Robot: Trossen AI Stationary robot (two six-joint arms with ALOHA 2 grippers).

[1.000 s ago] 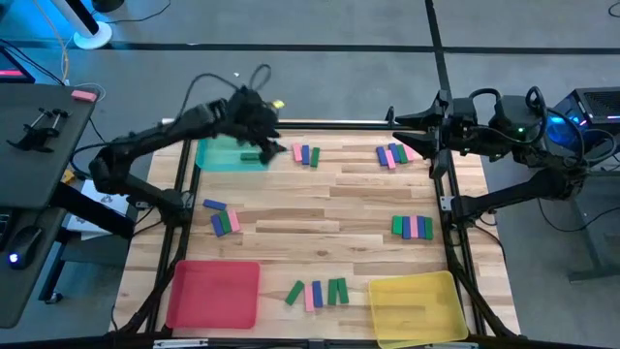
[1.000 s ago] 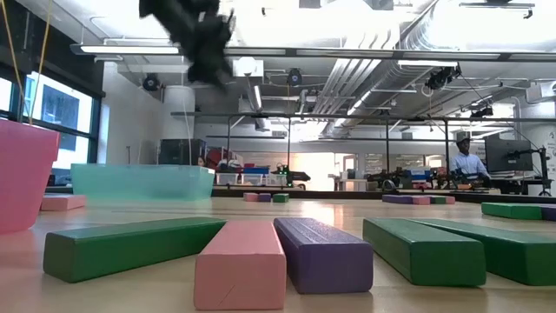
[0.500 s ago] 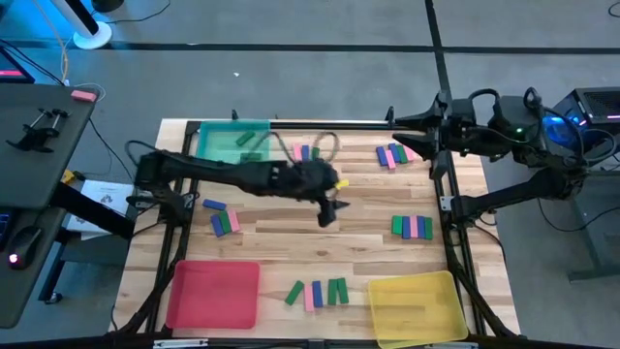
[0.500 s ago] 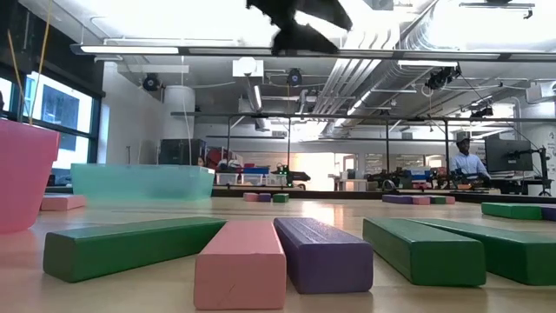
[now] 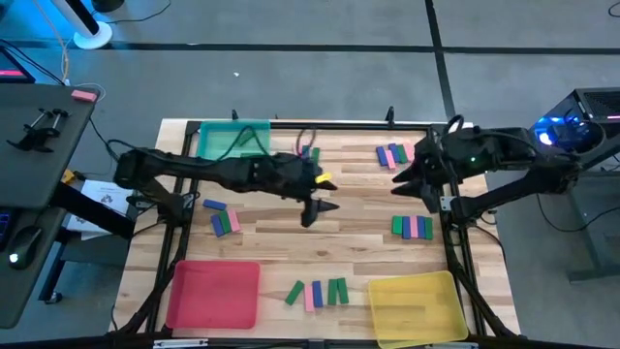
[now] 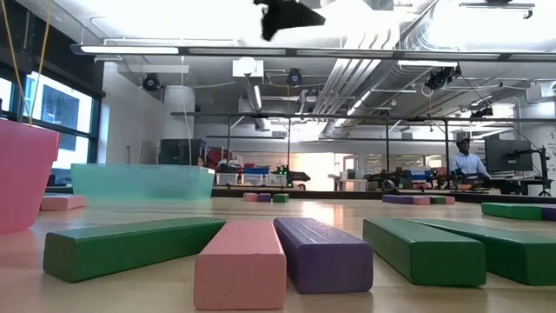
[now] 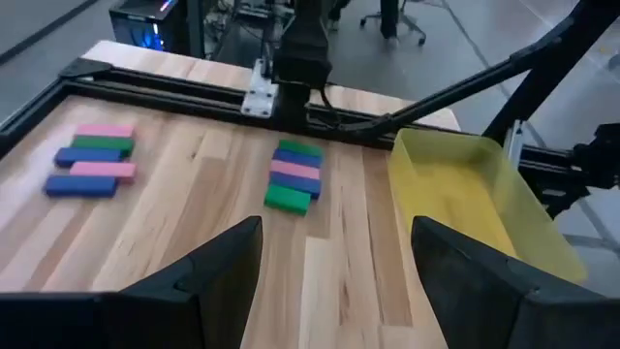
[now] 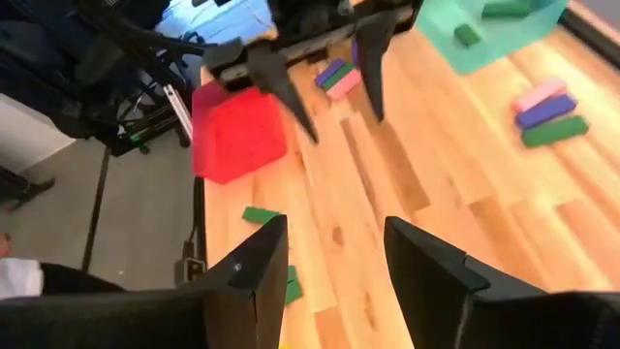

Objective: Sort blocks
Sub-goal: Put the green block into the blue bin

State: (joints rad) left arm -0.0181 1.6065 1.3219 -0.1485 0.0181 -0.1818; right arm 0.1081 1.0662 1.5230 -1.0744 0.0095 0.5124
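Observation:
Small green, pink and blue blocks lie flat on the wooden table in several groups: at the left (image 5: 221, 219), the far right (image 5: 392, 155), the right (image 5: 412, 227) and the near middle (image 5: 318, 292). Another group (image 5: 310, 151) lies at the far middle, partly behind my left arm. Green blocks (image 8: 467, 34) lie in the green tray (image 5: 232, 142). My left gripper (image 5: 320, 211) hangs open and empty above the table's middle, and shows at the top of the low view (image 6: 287, 13). My right gripper (image 5: 399, 179) is open and empty above the table's right part, pointing toward the left gripper (image 8: 325, 73).
A red tray (image 5: 213, 294) stands at the near left corner and a yellow tray (image 5: 417, 307) at the near right. A dark metal rail (image 5: 329, 123) runs along the far edge. Bare wood lies between the block groups in the table's middle.
My left gripper has swung from above the green tray toward the table's right and near side, ending over the middle, still open. My right gripper has come from the far rail toward the near side, sunk a little and tipped downward.

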